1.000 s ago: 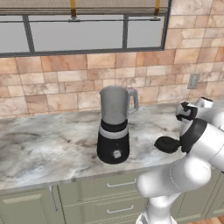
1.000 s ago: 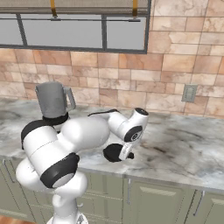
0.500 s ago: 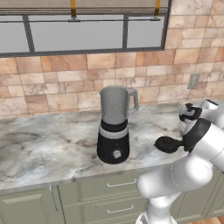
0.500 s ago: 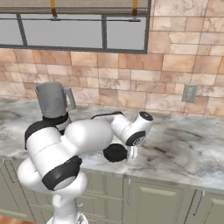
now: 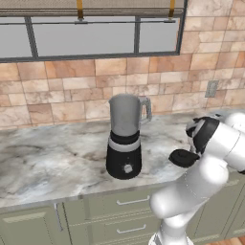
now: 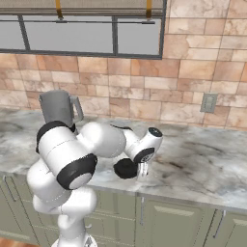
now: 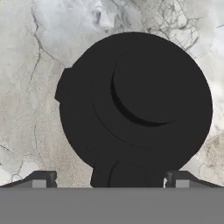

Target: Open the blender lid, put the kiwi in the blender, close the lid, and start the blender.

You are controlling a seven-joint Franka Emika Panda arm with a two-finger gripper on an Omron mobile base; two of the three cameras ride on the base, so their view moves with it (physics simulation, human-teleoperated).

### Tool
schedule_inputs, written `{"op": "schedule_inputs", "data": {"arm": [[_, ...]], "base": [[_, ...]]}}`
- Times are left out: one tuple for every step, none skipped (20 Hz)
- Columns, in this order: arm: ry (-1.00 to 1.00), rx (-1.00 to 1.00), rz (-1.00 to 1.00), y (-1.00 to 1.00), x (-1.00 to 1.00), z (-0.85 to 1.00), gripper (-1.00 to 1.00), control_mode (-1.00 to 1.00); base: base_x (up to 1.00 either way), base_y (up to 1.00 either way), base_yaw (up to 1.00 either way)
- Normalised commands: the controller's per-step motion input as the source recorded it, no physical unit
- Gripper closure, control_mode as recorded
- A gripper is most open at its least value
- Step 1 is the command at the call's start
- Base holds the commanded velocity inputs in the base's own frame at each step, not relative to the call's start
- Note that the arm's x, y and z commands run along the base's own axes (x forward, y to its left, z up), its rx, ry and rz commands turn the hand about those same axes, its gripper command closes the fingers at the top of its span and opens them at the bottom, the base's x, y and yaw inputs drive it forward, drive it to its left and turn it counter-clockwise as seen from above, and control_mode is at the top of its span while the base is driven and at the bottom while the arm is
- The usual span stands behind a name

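My gripper (image 7: 111, 177) points straight down at the marble counter (image 7: 26, 87), its jaws spread wide, one finger tip (image 7: 41, 178) showing at each lower corner of my hand view and nothing clamped between them. Directly under my hand lies the blender lid (image 7: 135, 100), a black round cap with its raised centre knob facing me and a small lip jutting out to one side; its near edge is cut off at the bottom, so I cannot tell whether my finger tips touch it or hang just above. From the left base view the lid (image 5: 183, 157) sits flat on the counter close to the front edge, partly tucked behind my wrist, and my fingers there are hidden by my own arm. In the right base view the lid (image 6: 126, 168) is a dark disc just beside my hand, with the fingers hard to make out against it. Farther out from my hand stands the blender (image 5: 126, 137), upright, its grey jar topless, handle turned toward the wall outlet (image 5: 210, 88), black base with a small round knob facing forward. In the right base view my arm covers the blender's (image 6: 59, 108) base. The inside of the jar is too murky to read.
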Motion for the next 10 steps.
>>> {"op": "schedule_inputs", "data": {"arm": [[0.0, 0.0, 0.0, -0.05, 0.24, -0.11, -1.0, -1.0], [0.0, 0.0, 0.0, -0.12, 0.2, -0.11, -1.0, -1.0], [0.0, 0.0, 0.0, -0.14, 0.21, -0.09, -1.0, -1.0], [0.0, 0.0, 0.0, -0.13, 0.23, -0.13, -1.0, -1.0], [0.0, 0.0, 0.0, -0.01, 0.24, -0.16, -1.0, -1.0], [0.0, 0.0, 0.0, -0.01, 0.21, -0.16, -1.0, -1.0], [0.0, 0.0, 0.0, -0.03, 0.24, -0.15, -1.0, -1.0], [0.0, 0.0, 0.0, -0.03, 0.22, -0.12, -1.0, -1.0], [0.0, 0.0, 0.0, 0.0, 0.21, -0.22, -1.0, -1.0], [0.0, 0.0, 0.0, 0.0, 0.15, -0.3, -1.0, -1.0]], "base": [[0.0, 0.0, 0.0], [0.0, 0.0, 0.0], [0.0, 0.0, 0.0], [0.0, 0.0, 0.0], [0.0, 0.0, 0.0], [0.0, 0.0, 0.0], [0.0, 0.0, 0.0], [0.0, 0.0, 0.0], [0.0, 0.0, 0.0], [0.0, 0.0, 0.0]]}}
